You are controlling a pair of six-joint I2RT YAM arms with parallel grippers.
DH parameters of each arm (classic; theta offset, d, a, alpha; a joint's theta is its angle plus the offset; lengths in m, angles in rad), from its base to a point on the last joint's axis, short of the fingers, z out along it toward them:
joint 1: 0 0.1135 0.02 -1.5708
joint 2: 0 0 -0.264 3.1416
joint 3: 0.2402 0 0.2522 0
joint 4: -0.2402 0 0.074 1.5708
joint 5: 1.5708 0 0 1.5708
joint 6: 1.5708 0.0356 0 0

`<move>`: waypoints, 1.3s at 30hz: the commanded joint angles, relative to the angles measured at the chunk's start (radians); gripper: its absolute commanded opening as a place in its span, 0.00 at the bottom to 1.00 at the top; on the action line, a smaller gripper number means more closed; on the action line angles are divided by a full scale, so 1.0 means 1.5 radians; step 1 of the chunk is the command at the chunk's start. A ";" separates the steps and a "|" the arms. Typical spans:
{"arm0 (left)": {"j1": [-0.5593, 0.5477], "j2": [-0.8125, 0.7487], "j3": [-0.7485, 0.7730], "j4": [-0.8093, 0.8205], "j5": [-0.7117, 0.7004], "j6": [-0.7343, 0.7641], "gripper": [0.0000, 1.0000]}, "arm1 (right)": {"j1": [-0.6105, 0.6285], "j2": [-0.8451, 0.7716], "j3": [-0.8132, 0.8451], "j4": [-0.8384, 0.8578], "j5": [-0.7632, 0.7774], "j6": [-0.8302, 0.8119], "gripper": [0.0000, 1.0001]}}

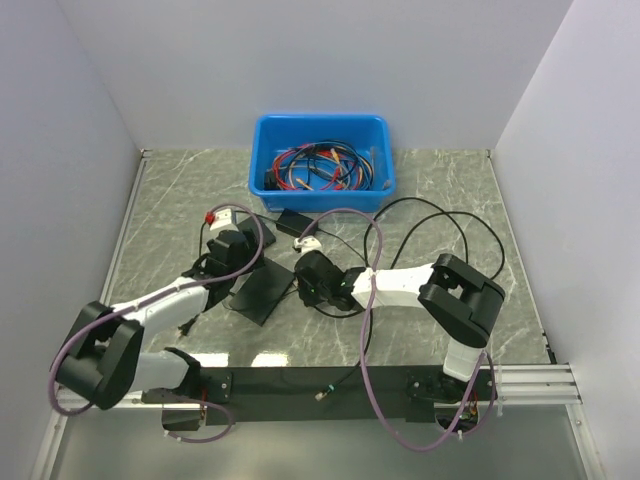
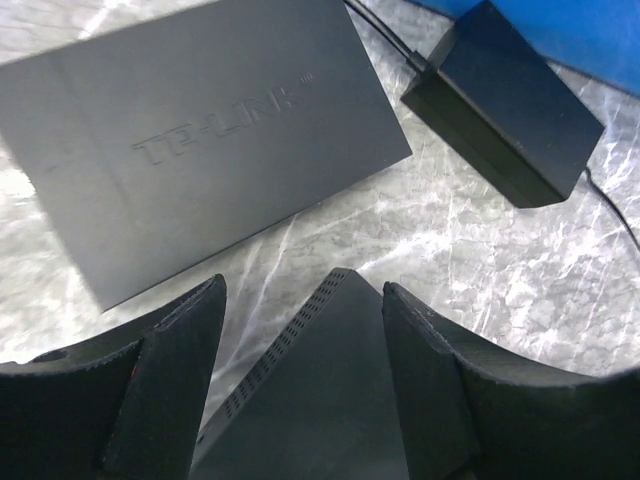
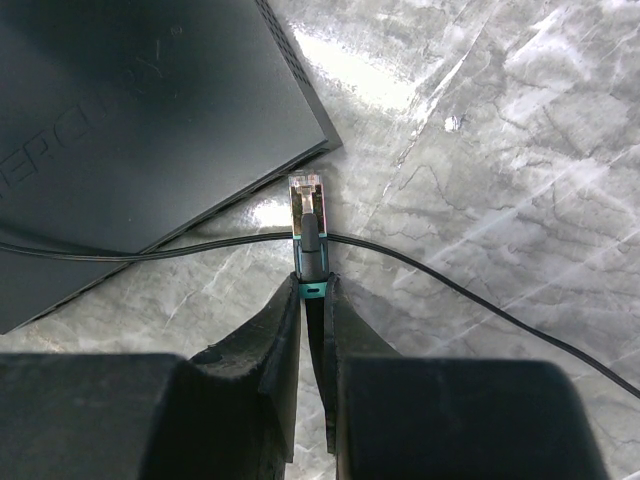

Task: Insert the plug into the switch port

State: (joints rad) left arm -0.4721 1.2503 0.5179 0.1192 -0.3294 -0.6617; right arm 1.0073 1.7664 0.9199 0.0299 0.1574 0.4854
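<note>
In my right gripper (image 3: 312,290) sits the plug (image 3: 306,205), a switch (image 3: 130,130) ahead-left of it, a thin cable (image 3: 450,290) crossing beneath. My left gripper (image 2: 302,295) straddles a vented case (image 2: 320,410); a flat box (image 2: 200,140) lies ahead-left, an adapter (image 2: 500,100) ahead-right.

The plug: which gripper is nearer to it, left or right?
Right. The right gripper is shut on the plug, pinching its rear end. The left gripper stands apart, straddling the corner of a black box, no plug in its view.

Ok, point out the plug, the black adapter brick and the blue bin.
plug (image 3: 306,205): right wrist view, on its metal shell.
black adapter brick (image 2: 505,95): left wrist view, on its top face.
blue bin (image 1: 322,200): top external view, on its front wall.
</note>
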 commanded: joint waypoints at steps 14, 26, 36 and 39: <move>0.009 0.107 0.032 0.103 0.125 0.008 0.68 | 0.001 0.019 0.097 -0.087 0.034 -0.034 0.00; 0.010 0.119 -0.010 0.135 0.161 -0.012 0.67 | -0.001 0.071 0.124 -0.109 0.066 -0.041 0.00; 0.010 0.154 0.000 0.151 0.180 -0.010 0.67 | -0.001 0.071 0.146 -0.111 0.066 -0.050 0.00; 0.009 0.175 0.002 0.163 0.195 -0.009 0.67 | 0.003 0.060 0.147 -0.110 0.062 -0.054 0.00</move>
State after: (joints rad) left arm -0.4496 1.4799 0.5144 0.3412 -0.1226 -0.6655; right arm 1.0080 1.8587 1.0943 -0.1509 0.2325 0.4213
